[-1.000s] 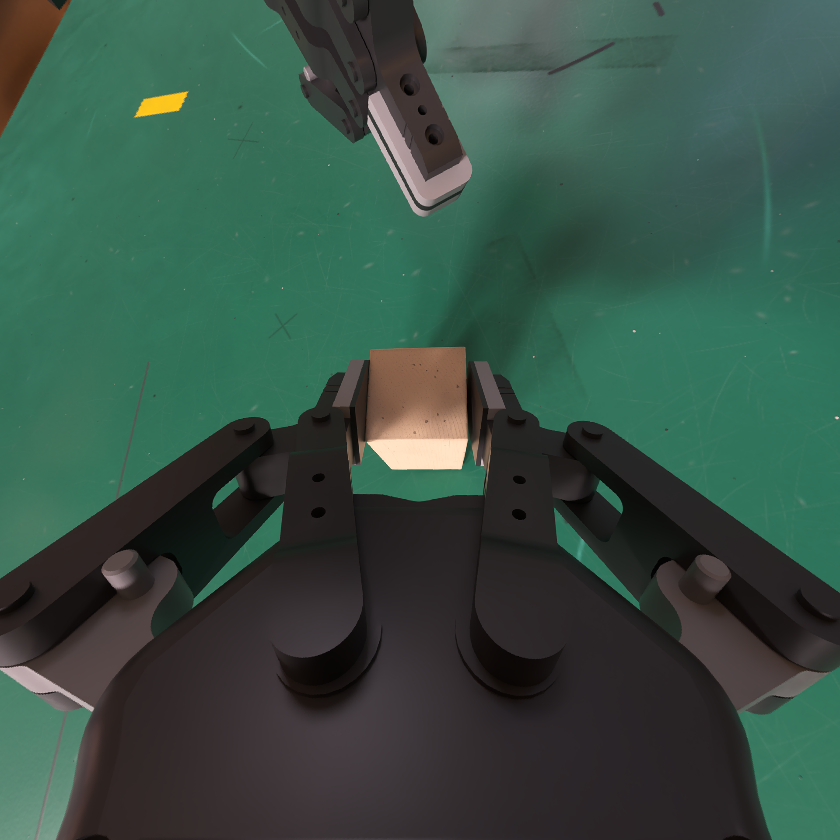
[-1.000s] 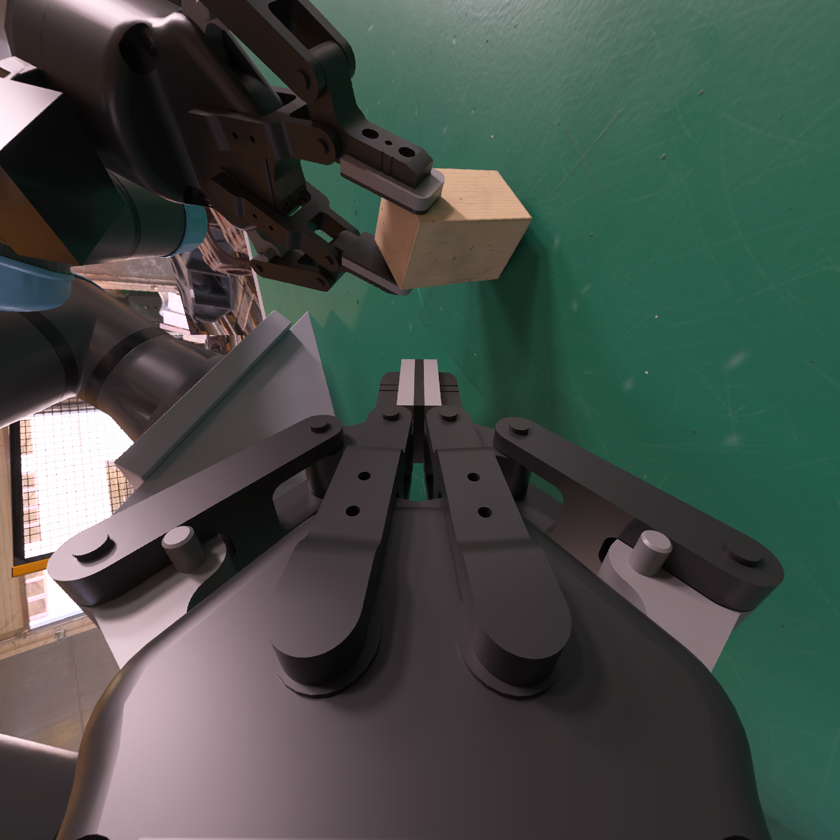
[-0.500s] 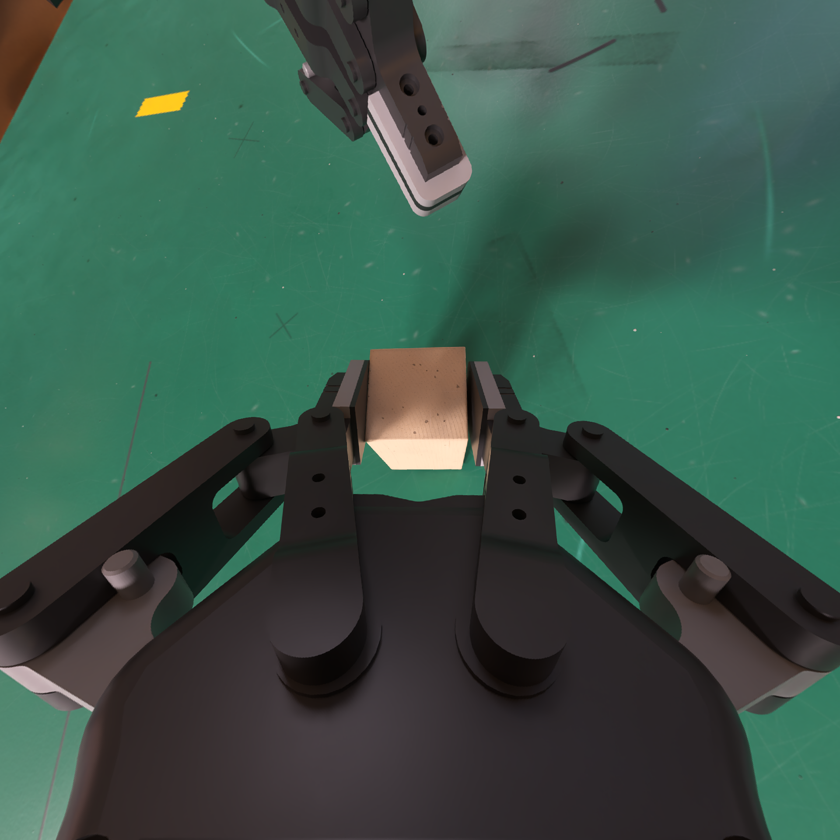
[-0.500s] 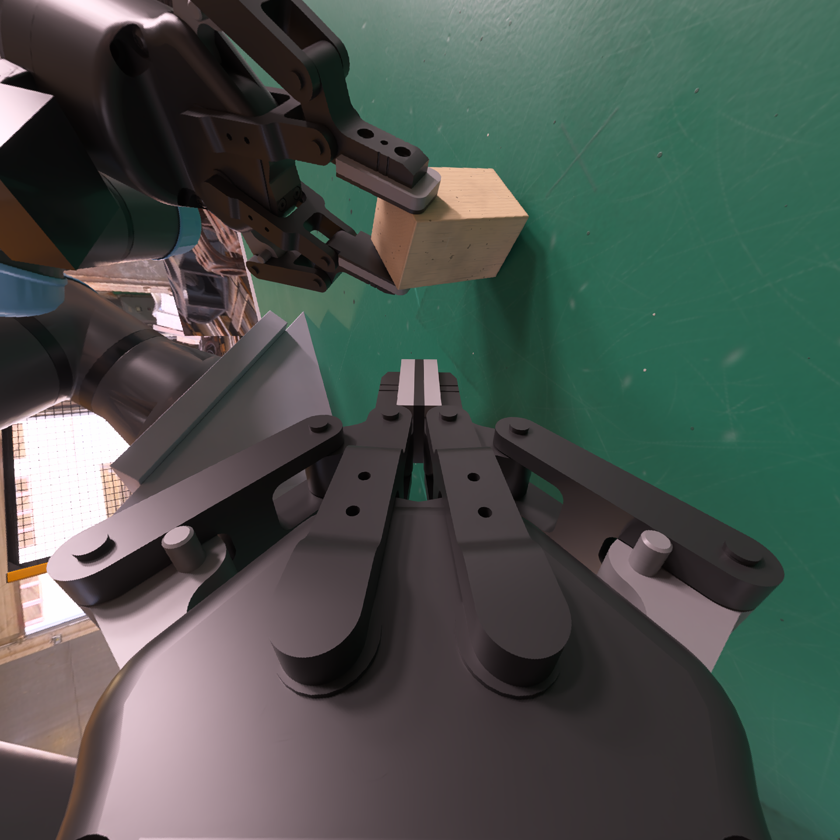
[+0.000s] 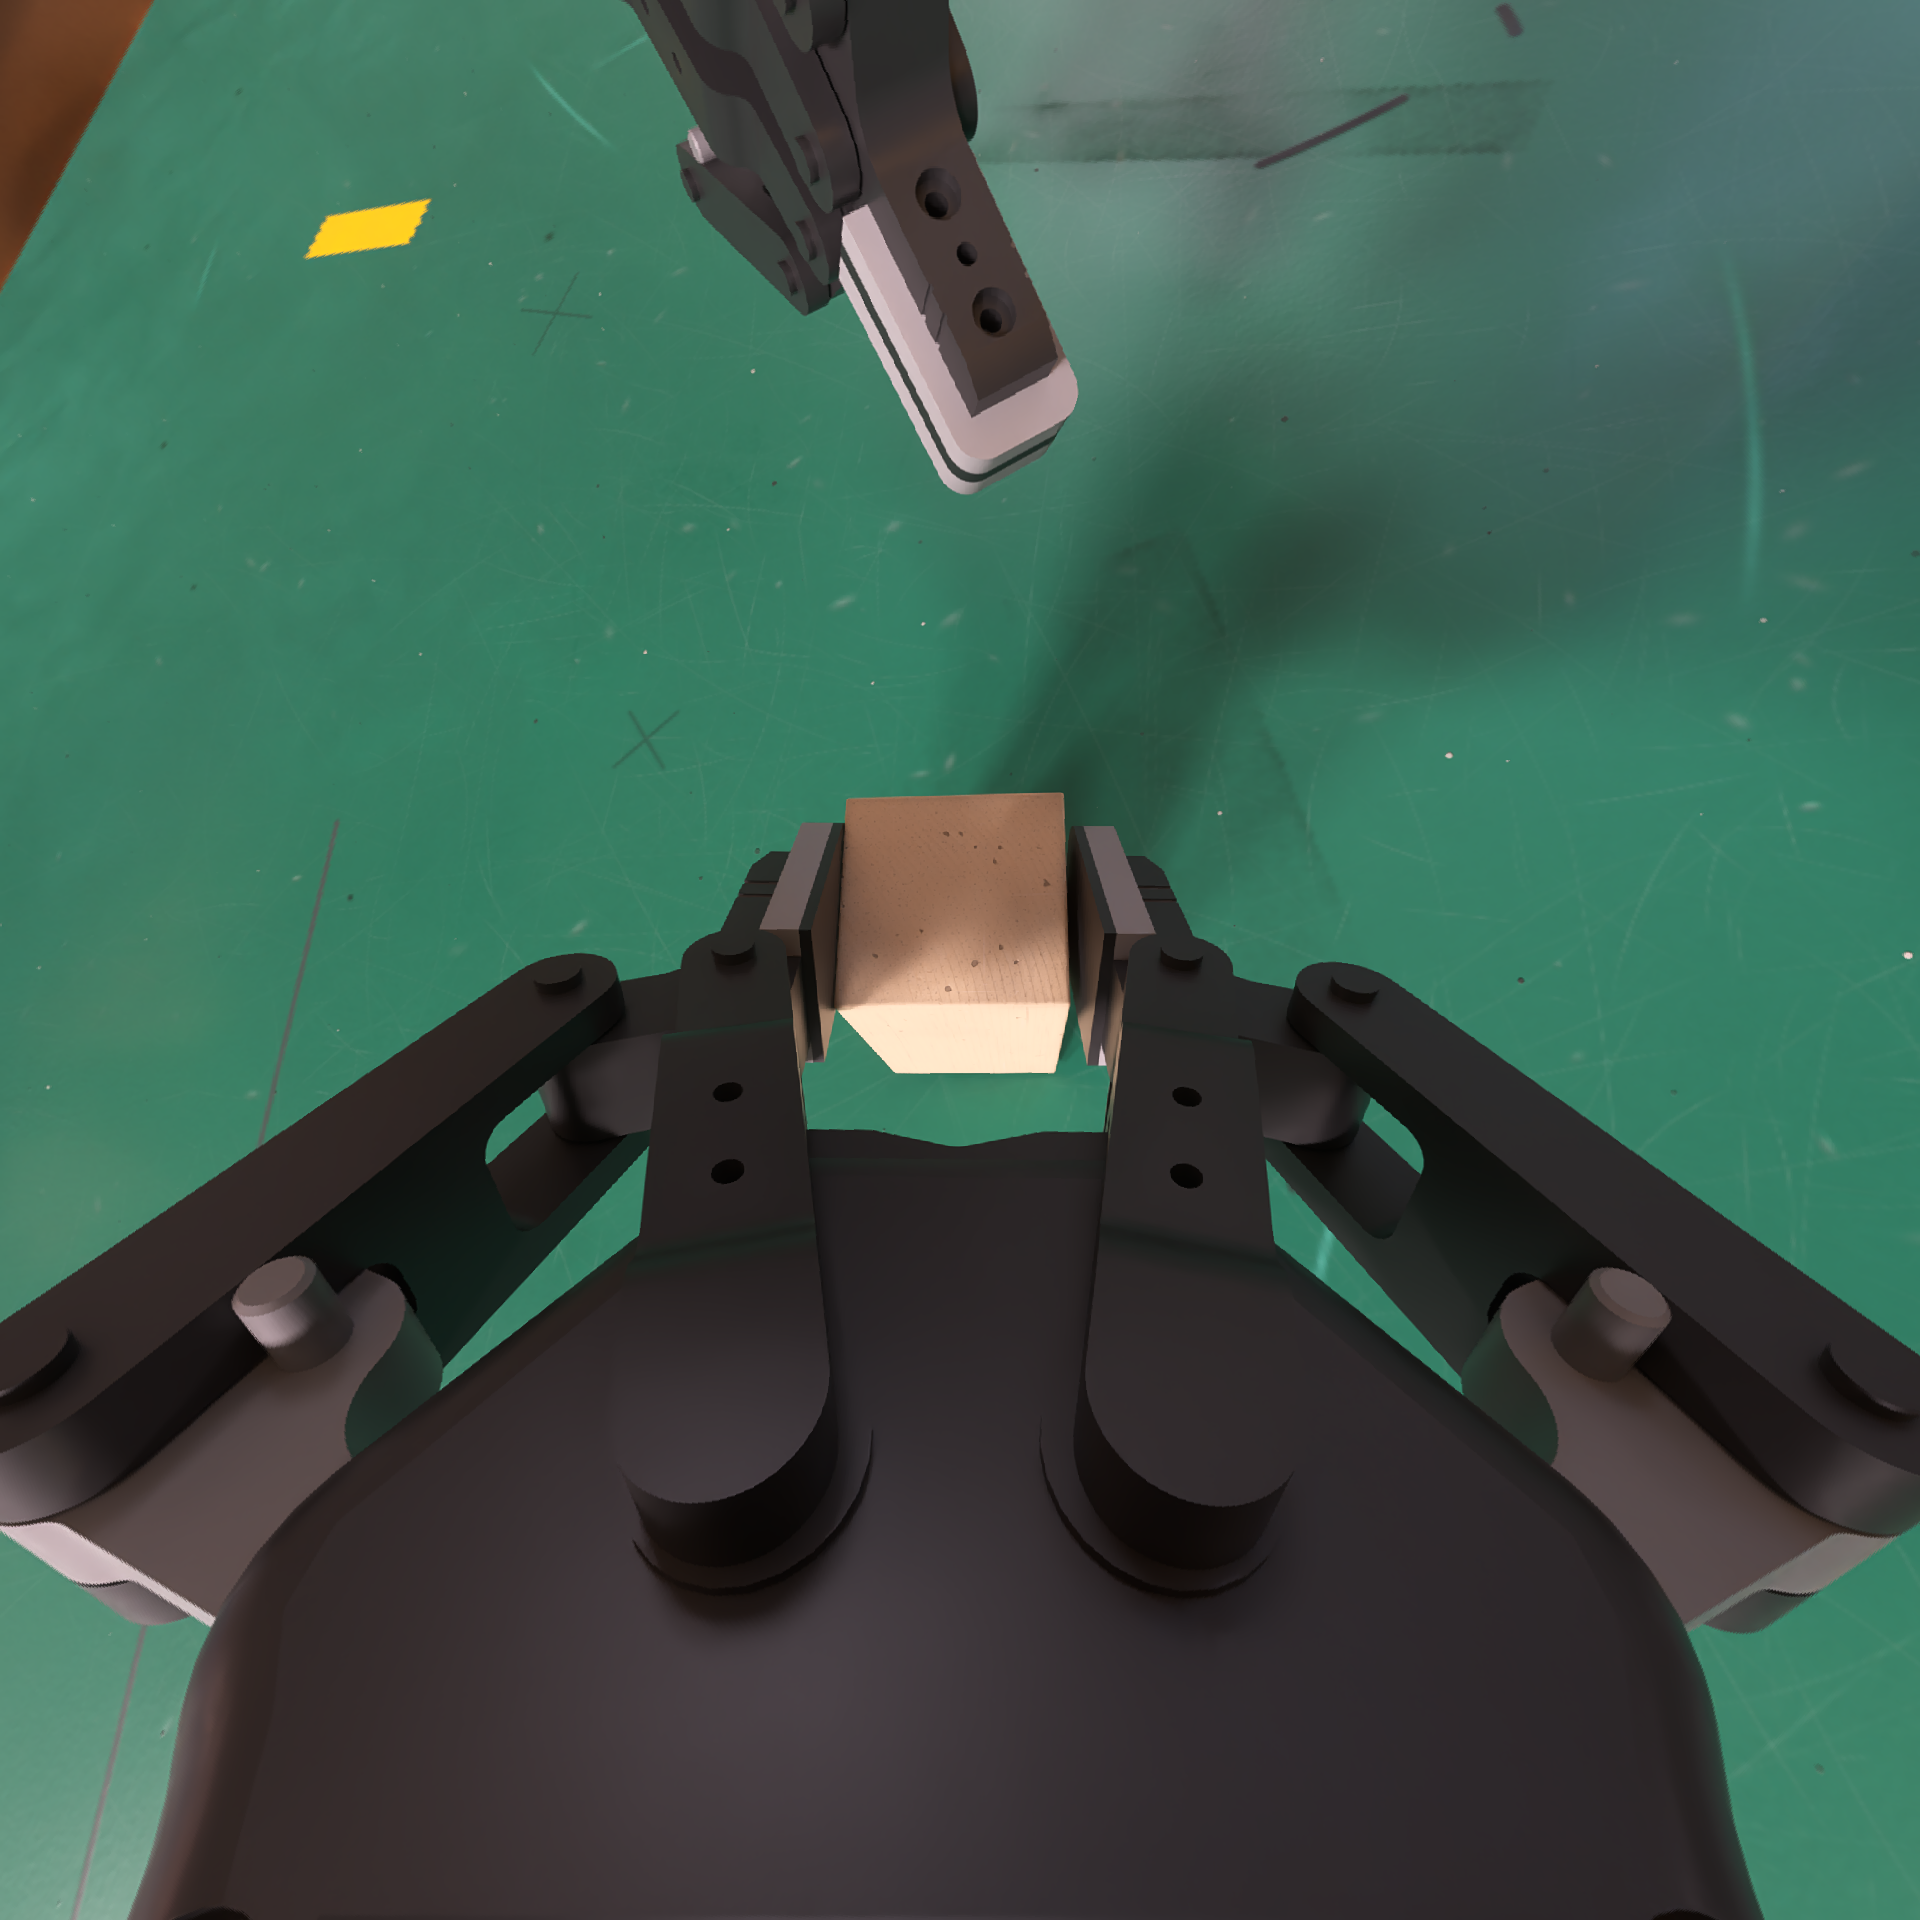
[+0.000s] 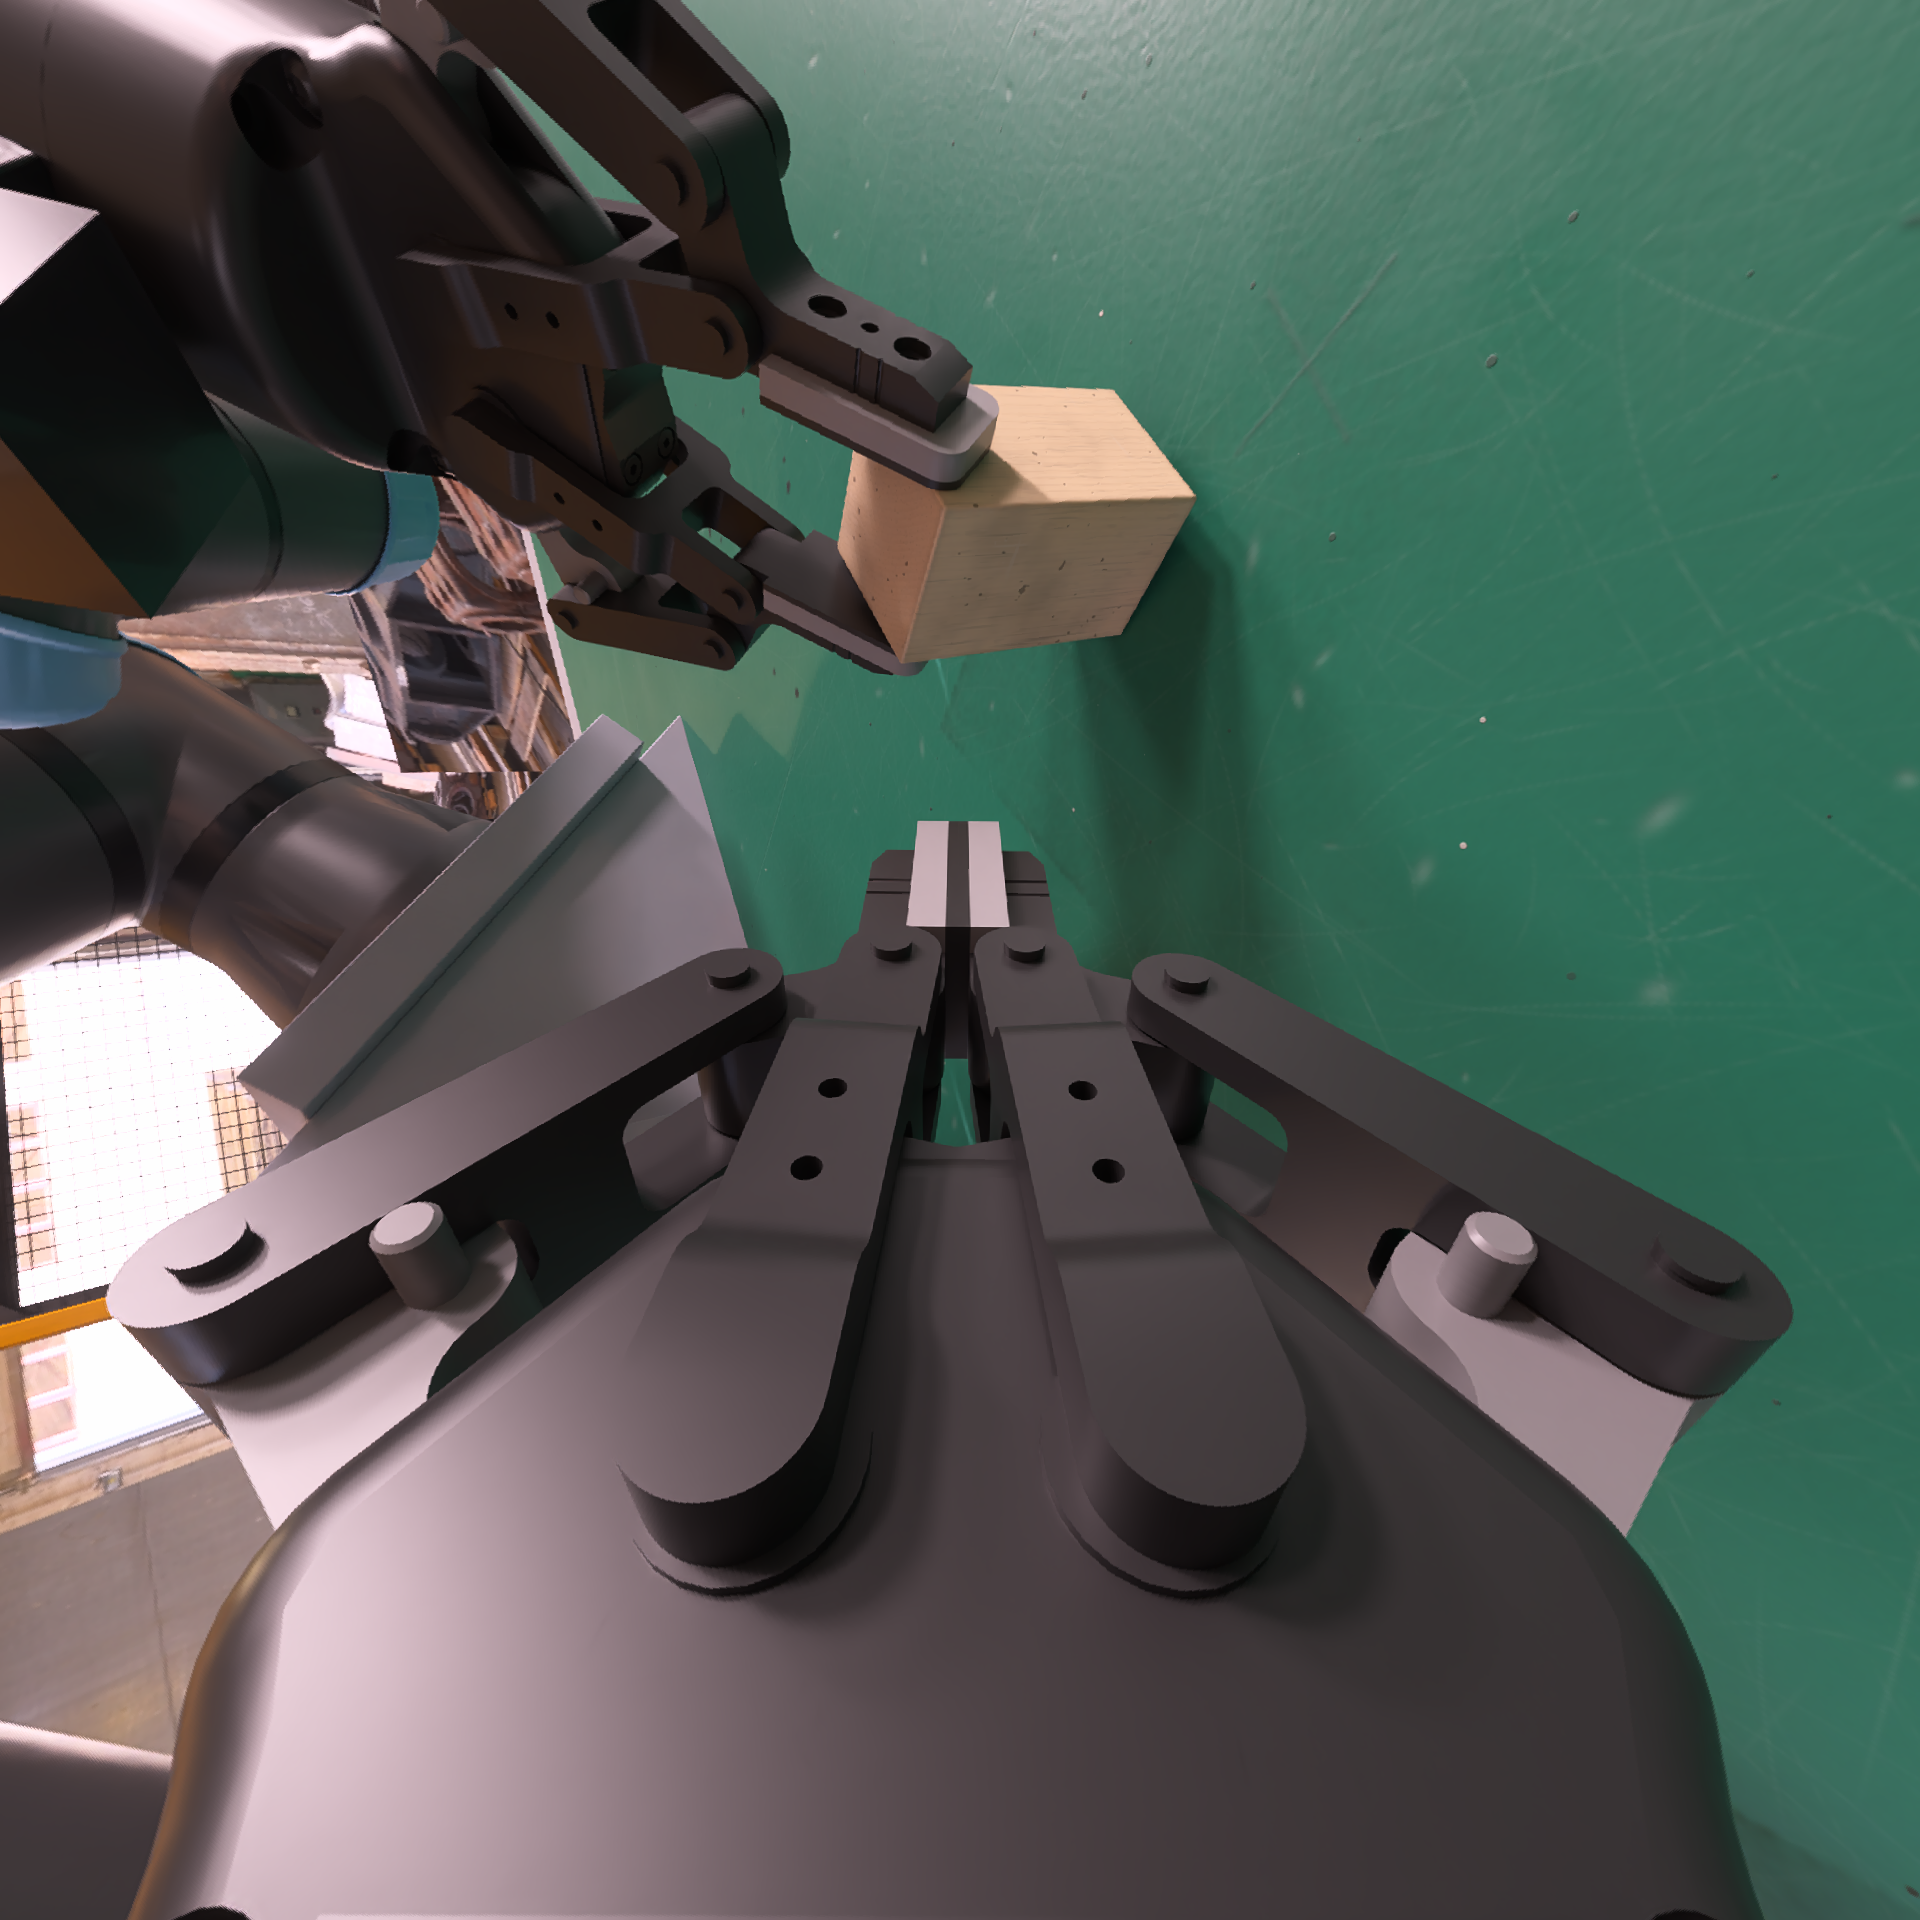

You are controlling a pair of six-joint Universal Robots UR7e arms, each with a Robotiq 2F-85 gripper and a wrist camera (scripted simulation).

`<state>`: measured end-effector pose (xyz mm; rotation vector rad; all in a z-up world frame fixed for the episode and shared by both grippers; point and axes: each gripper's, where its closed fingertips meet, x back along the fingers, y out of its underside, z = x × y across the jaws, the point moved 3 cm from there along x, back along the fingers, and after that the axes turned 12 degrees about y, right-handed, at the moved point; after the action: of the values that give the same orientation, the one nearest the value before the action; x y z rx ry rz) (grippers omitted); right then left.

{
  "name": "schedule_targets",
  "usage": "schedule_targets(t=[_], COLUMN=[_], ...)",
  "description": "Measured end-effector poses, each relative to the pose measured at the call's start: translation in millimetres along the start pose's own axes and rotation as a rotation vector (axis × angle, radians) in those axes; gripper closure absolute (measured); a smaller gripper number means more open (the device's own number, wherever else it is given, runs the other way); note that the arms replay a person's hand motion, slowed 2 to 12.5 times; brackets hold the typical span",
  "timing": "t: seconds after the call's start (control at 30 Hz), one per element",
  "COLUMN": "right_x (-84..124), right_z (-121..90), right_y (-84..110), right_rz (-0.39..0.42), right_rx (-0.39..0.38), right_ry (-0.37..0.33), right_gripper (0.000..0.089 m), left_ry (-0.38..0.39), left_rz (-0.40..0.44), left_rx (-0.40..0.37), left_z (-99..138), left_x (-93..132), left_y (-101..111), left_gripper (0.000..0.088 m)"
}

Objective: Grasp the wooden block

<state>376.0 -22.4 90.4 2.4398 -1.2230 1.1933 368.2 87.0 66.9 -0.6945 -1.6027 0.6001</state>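
green mat (image 5: 1455, 935): left gripper (image 5: 954, 935) clamps wooden block (image 5: 951, 914) (right idle)

A scratched green table top (image 5: 1455, 675) bears a small yellow patch (image 5: 369, 227) near its brown far-left edge, while beyond the table's rim in the right wrist view a bright mesh-covered window (image 6: 114, 1122) glows above a dim floor

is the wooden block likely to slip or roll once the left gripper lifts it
Probably neither. The wooden block is a flat-faced cube, so it has nothing to roll on. The left gripper has a pad flat against each opposite side, which should hold it square. Its bare, matt wood looks rigid and not slick, so a slip seems unlikely.
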Motion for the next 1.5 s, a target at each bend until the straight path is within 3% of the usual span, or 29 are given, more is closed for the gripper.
schedule_targets(t=[1.5], right_x=[0.1], right_z=[-0.2], right_y=[-6.9], right_rz=[-0.029], right_rx=[0.007], right_ry=[0.042], right_gripper=[0.0893], left_ry=[0.043], left_rz=[0.036], left_rx=[0.068], left_z=[-3.7], left_x=[0.3], left_y=[2.8], left_gripper=[0.0508])
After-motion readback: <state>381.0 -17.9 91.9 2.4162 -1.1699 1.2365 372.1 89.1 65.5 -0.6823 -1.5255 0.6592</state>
